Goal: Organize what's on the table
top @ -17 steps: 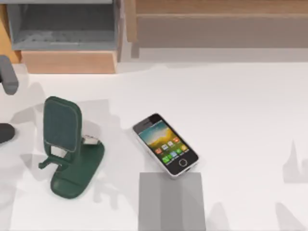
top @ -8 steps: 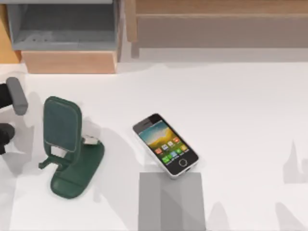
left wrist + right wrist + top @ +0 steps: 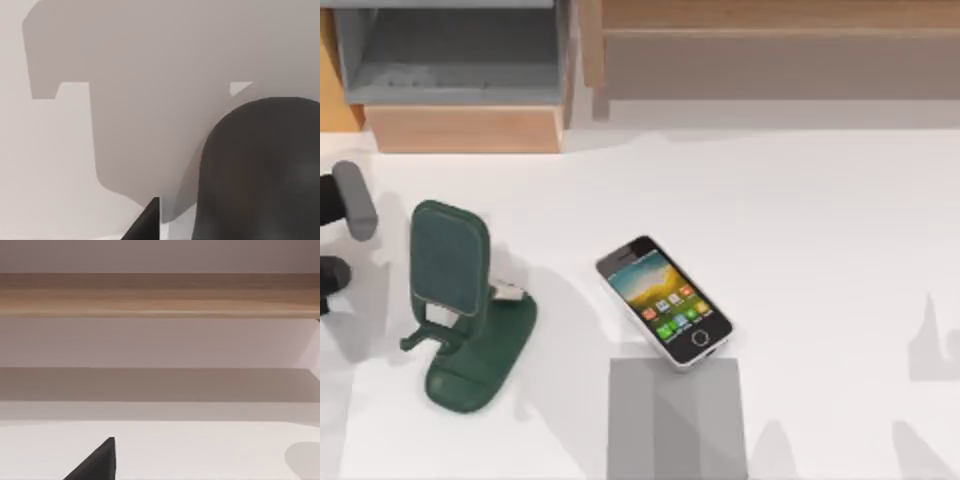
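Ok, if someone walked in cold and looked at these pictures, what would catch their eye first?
Probably the smartphone, lying flat with its bright screen up near the middle of the white table. Next, the dark green phone stand standing to the phone's left, empty. After that, the left gripper at the table's left edge beside the stand, and the wooden and grey shelf unit along the far side.

My left claw [image 3: 340,235] sits at the tabletop's [image 3: 820,220] left edge, about midway along it, its two fingers spread apart: one grey finger [image 3: 355,200] farther back, one dark finger [image 3: 332,275] nearer the front. My right arm stays parked.
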Tool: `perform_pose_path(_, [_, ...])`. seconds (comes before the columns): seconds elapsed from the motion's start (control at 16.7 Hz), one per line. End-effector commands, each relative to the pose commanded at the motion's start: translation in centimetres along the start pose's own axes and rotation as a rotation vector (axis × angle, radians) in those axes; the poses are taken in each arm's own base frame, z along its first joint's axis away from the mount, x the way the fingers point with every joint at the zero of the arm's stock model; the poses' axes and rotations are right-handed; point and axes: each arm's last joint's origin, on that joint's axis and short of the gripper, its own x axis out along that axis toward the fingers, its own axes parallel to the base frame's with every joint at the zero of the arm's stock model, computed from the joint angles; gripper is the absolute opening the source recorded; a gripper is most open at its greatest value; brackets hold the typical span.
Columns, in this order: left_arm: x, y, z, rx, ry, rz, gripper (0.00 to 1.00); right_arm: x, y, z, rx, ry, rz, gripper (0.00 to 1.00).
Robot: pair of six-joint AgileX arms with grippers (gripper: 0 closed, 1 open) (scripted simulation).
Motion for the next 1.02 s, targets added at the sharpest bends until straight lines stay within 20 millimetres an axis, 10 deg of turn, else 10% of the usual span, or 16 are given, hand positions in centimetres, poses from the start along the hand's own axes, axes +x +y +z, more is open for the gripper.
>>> perform_pose_path(0.36, [0.0, 0.0, 0.0, 0.0, 0.0, 0.0, 0.02, 0.0, 0.0, 0.0, 0.0, 0.0, 0.0, 1.0])
perform_pose_path(1.02, [-0.74, 0.0, 0.08, -0.002, -0.004, 0.0, 0.0, 0.0, 0.0, 0.0, 0.0, 0.0, 0.0, 1.0])
